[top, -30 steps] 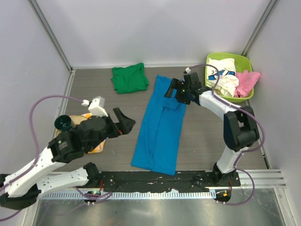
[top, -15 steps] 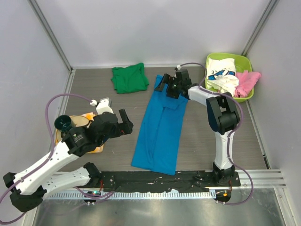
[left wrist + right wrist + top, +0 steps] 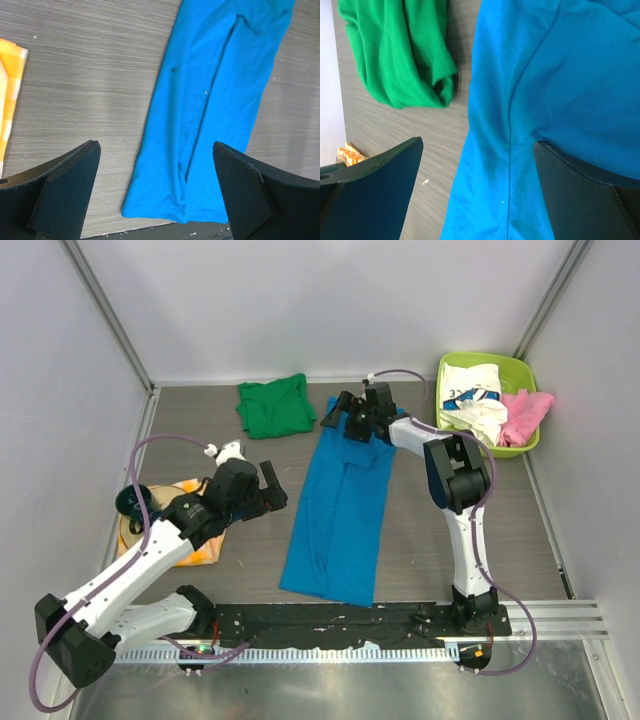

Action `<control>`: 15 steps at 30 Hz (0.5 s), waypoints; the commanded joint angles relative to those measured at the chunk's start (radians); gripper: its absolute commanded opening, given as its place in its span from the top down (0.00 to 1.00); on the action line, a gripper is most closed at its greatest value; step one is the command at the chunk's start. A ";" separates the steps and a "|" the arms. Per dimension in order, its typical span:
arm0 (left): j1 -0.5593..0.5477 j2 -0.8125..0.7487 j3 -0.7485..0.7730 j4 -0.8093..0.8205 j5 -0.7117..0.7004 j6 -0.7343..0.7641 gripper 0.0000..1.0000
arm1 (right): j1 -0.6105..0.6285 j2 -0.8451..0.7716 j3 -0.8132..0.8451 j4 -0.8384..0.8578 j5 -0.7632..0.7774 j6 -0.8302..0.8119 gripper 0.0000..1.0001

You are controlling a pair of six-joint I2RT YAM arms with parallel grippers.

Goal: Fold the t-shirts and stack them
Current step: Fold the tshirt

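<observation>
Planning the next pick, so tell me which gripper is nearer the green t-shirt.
Right. The right gripper hangs over the far end of the blue t-shirt, just beside the green t-shirt; the left gripper is farther away, beside the blue t-shirt's middle.

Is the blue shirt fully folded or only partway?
Partway: the blue shirt lies as a long narrow strip, sides folded in, not yet halved.

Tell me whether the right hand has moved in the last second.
Yes. The right hand has moved left over the blue t-shirt's far end, away from the green bin and toward the green t-shirt.
</observation>
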 commanded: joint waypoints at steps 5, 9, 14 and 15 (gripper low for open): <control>0.180 0.095 -0.047 0.162 0.163 0.045 0.00 | 0.015 0.220 0.279 -0.145 0.017 -0.009 0.00; 0.187 0.187 -0.076 0.211 0.184 0.025 0.00 | 0.017 0.312 0.408 -0.205 0.014 -0.001 0.00; 0.187 0.255 -0.126 0.311 0.250 -0.009 0.00 | 0.017 0.317 0.522 -0.270 0.020 -0.047 0.00; 0.187 0.258 -0.148 0.323 0.270 -0.011 0.00 | 0.017 0.289 0.516 -0.285 0.035 -0.073 0.00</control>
